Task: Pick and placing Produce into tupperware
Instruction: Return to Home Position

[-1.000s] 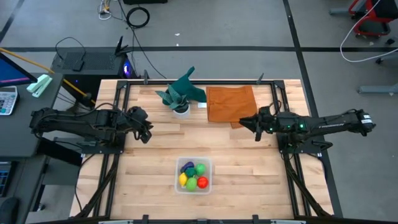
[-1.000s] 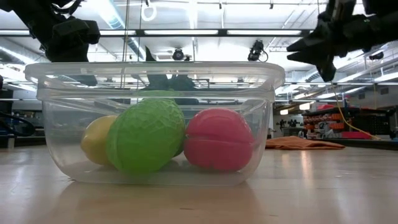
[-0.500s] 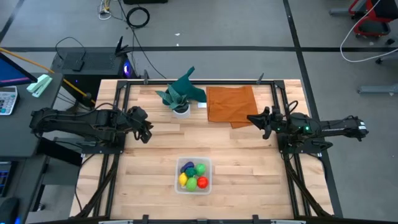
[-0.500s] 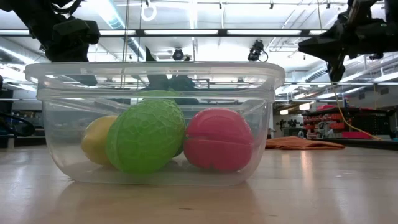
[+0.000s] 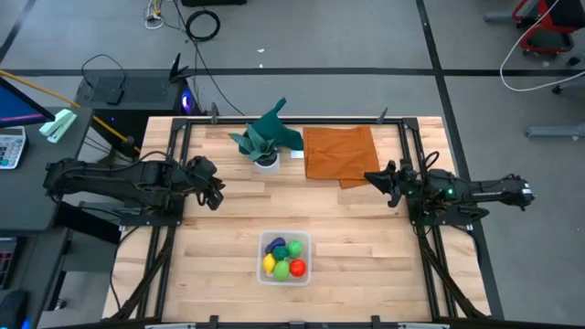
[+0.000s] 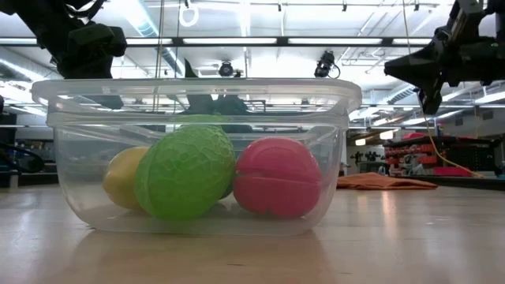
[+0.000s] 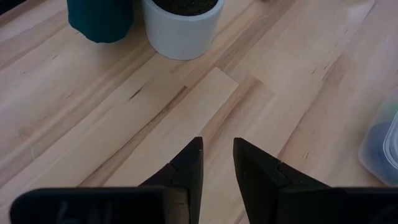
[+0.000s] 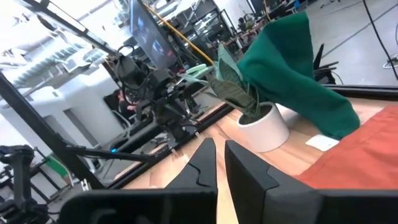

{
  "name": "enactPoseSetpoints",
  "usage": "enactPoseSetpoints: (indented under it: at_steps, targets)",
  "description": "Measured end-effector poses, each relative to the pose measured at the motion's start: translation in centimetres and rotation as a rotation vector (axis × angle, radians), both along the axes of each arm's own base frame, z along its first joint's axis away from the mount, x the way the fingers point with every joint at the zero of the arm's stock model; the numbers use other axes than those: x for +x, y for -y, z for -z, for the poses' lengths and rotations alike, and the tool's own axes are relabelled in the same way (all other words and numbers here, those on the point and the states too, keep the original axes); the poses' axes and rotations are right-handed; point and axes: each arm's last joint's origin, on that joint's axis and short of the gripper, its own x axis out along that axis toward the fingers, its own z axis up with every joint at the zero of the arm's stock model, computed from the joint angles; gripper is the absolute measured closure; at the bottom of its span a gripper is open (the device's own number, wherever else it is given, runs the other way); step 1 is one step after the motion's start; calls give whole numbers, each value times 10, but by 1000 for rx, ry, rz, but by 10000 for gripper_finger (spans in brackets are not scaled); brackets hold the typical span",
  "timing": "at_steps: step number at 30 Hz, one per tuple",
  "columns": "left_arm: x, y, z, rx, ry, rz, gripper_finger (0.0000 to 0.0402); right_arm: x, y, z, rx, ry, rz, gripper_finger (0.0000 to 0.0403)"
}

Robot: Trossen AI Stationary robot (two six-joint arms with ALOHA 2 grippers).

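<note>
Two empty hands, fingers almost together: the left hand [image 5: 215, 194] waits near the desk's [image 5: 366, 265] left edge. All the produce [image 5: 285, 258] lies in the tupperware [image 5: 285, 234] by the front edge, and the right hand [image 5: 371, 178] has pulled back toward the right edge, so packing looks finished.

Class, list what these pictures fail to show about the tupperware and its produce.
Low view: the light green piece and red piece hide the purple piece.
Left wrist view: the picture's edge cuts the tupperware to a corner.
High view: the produce is too small to name kinds.
</note>
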Motion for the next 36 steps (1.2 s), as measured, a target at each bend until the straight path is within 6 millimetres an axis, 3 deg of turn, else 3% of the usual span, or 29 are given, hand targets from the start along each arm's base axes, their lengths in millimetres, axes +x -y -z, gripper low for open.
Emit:
enactPoseSetpoints:
  at_steps: [16,22,36]
  targets:
    - [0,0,0,-28,10,-34,302,-6,-1,1,-19,55,-33,403]
    - [-1,0,1,-25,3,-31,303,-5,-1,8,-34,-26,-35,403]
    - [-4,0,3,-24,-37,-32,305,-1,-1,12,-247,-171,-38,402]
